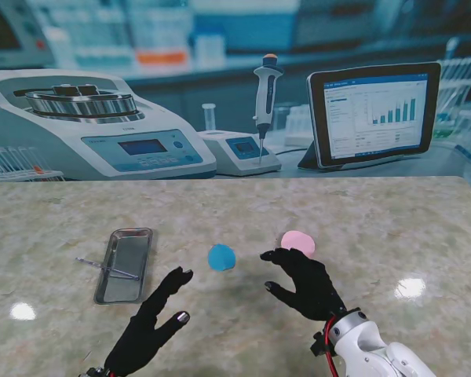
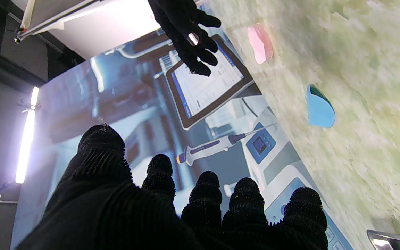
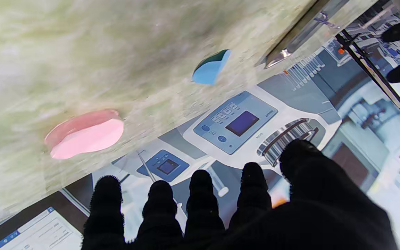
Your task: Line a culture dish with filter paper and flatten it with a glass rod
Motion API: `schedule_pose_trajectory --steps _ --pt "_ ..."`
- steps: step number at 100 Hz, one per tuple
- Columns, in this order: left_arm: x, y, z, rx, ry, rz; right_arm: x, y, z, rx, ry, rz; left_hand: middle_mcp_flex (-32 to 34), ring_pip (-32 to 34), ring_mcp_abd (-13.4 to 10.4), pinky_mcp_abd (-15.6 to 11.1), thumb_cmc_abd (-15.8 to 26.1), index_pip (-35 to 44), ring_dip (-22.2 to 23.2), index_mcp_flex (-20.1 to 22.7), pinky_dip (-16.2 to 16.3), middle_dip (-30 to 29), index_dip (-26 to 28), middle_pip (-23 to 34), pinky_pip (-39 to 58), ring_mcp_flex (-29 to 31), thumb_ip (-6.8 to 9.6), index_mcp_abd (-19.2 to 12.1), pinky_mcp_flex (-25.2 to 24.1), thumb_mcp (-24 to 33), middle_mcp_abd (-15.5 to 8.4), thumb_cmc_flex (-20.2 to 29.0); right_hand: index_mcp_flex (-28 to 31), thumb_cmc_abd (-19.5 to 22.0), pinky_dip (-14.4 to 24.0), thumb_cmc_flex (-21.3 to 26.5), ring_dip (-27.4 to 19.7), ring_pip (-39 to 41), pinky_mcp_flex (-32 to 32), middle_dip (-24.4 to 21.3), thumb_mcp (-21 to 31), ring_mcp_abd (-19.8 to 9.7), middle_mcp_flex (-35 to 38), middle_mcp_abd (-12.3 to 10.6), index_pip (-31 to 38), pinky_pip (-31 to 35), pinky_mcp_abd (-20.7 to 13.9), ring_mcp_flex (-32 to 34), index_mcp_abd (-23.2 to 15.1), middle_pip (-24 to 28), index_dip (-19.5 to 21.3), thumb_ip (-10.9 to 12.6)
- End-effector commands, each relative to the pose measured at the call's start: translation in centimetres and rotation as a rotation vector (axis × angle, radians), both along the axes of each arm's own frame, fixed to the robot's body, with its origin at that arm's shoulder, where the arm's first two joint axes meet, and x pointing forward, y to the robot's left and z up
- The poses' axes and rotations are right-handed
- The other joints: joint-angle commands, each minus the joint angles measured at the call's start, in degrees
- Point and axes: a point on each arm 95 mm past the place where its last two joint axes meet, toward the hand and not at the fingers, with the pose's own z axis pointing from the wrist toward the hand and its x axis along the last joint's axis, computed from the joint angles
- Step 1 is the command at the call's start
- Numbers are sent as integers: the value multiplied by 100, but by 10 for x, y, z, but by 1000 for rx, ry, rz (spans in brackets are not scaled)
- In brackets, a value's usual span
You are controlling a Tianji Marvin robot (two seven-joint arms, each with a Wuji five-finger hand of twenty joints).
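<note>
The right hand (image 1: 306, 281), gloved in black, hovered palm down with its fingers spread and nothing in its grasp, its fingertips just short of the pink disc (image 1: 297, 242), which lay on the pale marbled table (image 1: 408, 228). The left hand (image 1: 151, 323) was likewise empty and open, fingers apart, nearer the robot. Between the two hands and a little farther out lay the round blue disc (image 1: 220, 257). Which disc served as dish and which as filter paper could not be told from these views. To the left sat the shallow rectangular metal tray (image 1: 124, 265), with the thin glass rod (image 1: 106, 269) lying across its left rim and jutting out over the table.

The pink disc stood up off the stone with a raised, curved side, so fingertips closing on it could probably lift it rather than slide it away. The rod (slender, clear, hard to see) might roll off the tray rim if nudged.
</note>
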Motion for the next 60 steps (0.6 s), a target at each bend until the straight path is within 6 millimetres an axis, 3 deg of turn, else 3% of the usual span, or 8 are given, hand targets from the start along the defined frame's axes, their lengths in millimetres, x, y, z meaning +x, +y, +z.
schedule_pose_trajectory --steps 1,37,60 --pt "-1 -1 2 6 -3 -16 11 -8 6 -33 -10 -13 -91 41 -8 -45 164 136 47 29 46 193 39 39 -188 -150 57 -70 -27 -112 -140 108 -91 -133 93 -116 150 229 -51 130 -42 21 16 -120 234 217 38 50 -93 174 20 -146" --pt "7 7 11 129 -14 -24 57 -29 5 -200 18 -18 -77 86 8 -28 142 175 146 96 69 348 60 116 -172 -152 53 -61 -32 -106 -118 134 -105 -165 131 -149 288 695 -4 207 -16 148 0 -41 558 702 85 104 -128 315 -214 -197" --pt "13 11 10 210 -12 -41 82 -32 0 -302 36 -22 -64 76 16 -18 145 169 159 113 71 367 59 124 -177 -154 54 -60 -35 -106 -115 133 -289 -211 135 18 273 722 8 131 126 307 -34 -91 500 888 143 75 -234 154 -286 -58"
